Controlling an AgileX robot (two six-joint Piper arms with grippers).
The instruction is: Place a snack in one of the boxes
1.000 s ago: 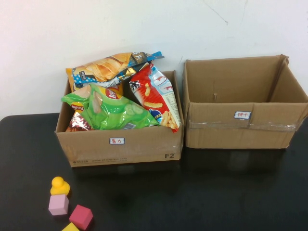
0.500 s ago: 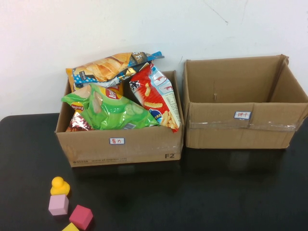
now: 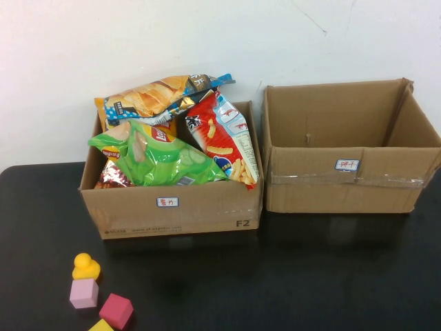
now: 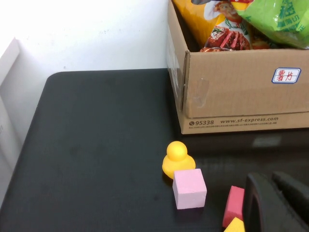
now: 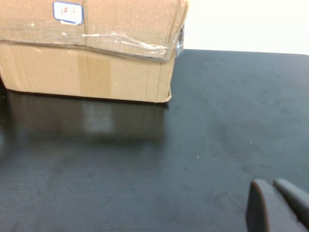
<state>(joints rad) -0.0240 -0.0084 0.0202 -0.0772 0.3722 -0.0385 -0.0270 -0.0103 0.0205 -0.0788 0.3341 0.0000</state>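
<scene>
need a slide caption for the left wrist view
Left gripper high over the table by duck and blocks, snack box ahead; right gripper parked.

Left box (image 3: 172,207) heaped with snack bags (image 3: 162,155), right box (image 3: 348,186) empty

Matt brown corrugated cardboard for left box (image 3: 172,210) and right box (image 3: 344,189); clear glossy tape (image 5: 130,42) across right box front, crinkled. Small white paper labels (image 3: 167,202) stuck on both. Glossy plastic-film snack bags: green chip bag (image 3: 162,160), red fries bag (image 3: 224,138), orange chip bag (image 3: 148,96), all shiny w/ creases. Black table (image 3: 310,276) smooth, semi-gloss, faint box reflections. Pink cube (image 4: 189,188) matt, foam-like; yellow duck (image 4: 177,158) smooth, slightly shiny, prob. rubber/plastic. Left gripper (image 4: 277,203) and right gripper (image 5: 277,205) matt black plastic, high above table. White wall (image 3: 207,34) matt, scuffed.
</scene>
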